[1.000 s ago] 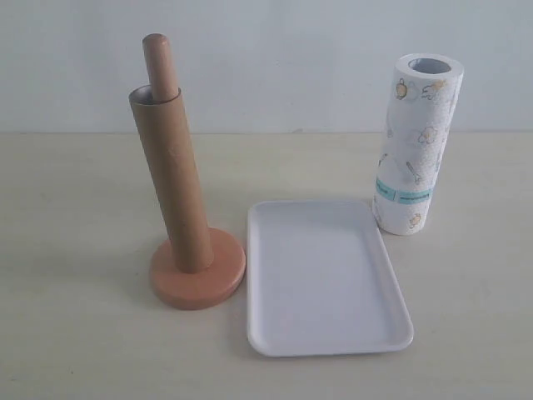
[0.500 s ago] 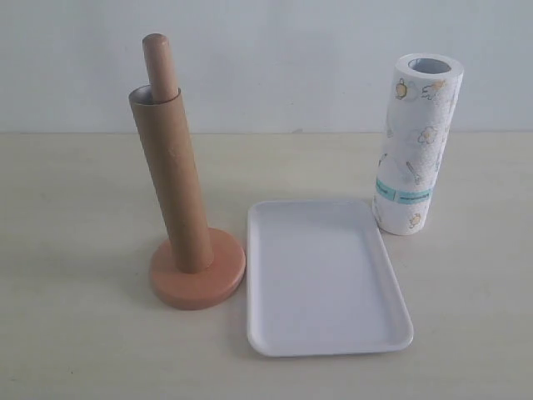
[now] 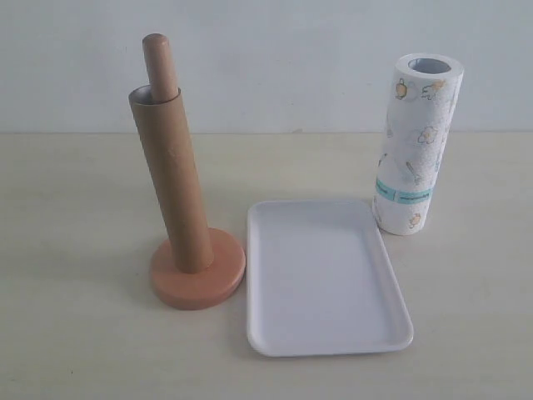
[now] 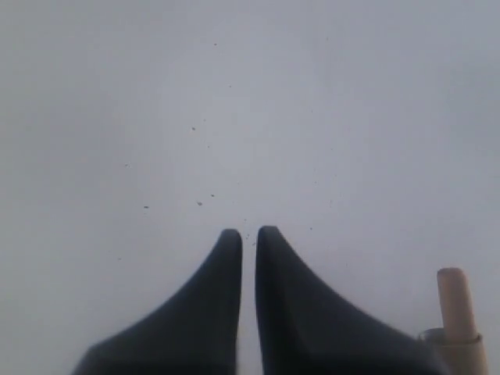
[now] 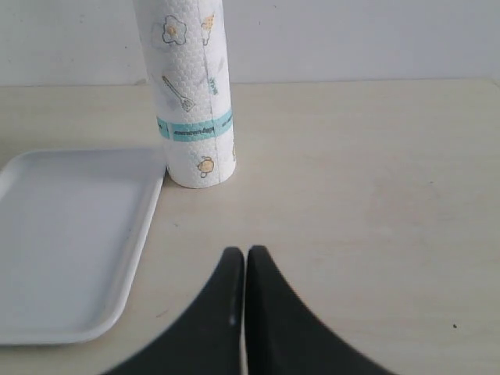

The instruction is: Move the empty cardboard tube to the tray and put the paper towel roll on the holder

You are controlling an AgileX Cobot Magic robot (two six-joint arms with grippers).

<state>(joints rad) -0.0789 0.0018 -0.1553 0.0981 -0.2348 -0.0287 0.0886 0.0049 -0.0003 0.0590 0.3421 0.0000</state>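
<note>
Cardboard tube [image 3: 171,179]: it stands over the pole [image 3: 156,62] of the holder [image 3: 198,287], leaning a little, with its lower end on the round base.
Hidden by the tube: most of the pole; only its rounded top pokes out above the rim.
Tray [image 3: 329,279]: it lies flat on the desk [image 3: 75,208] just beside the holder's base, with nothing in it.
Paper towel roll [image 3: 416,150]: it stands upright at the tray's far right corner in the exterior view.
Roll and tray: the roll's foot looks pressed against the rim, but I cannot tell whether they touch.
Exterior view: both arms are out of frame, while all four things show whole.
Left gripper [image 4: 248,233]: the jaws are drawn together with a bare sliver between the tips, holding nothing.
Left wrist view: mostly the blank pale wall [image 4: 250,101]; the pole's tip and the tube's rim sit cut off at one corner, slightly blurred.
Right gripper [image 5: 245,250]: the jaws are pressed closed over bare desk, holding nothing, well short of the roll.
Right wrist view: the roll's top is cut off and the tray runs out of frame; the holder and tube do not show.
Also here: the roll's teal band and small printed figures are clear.
</note>
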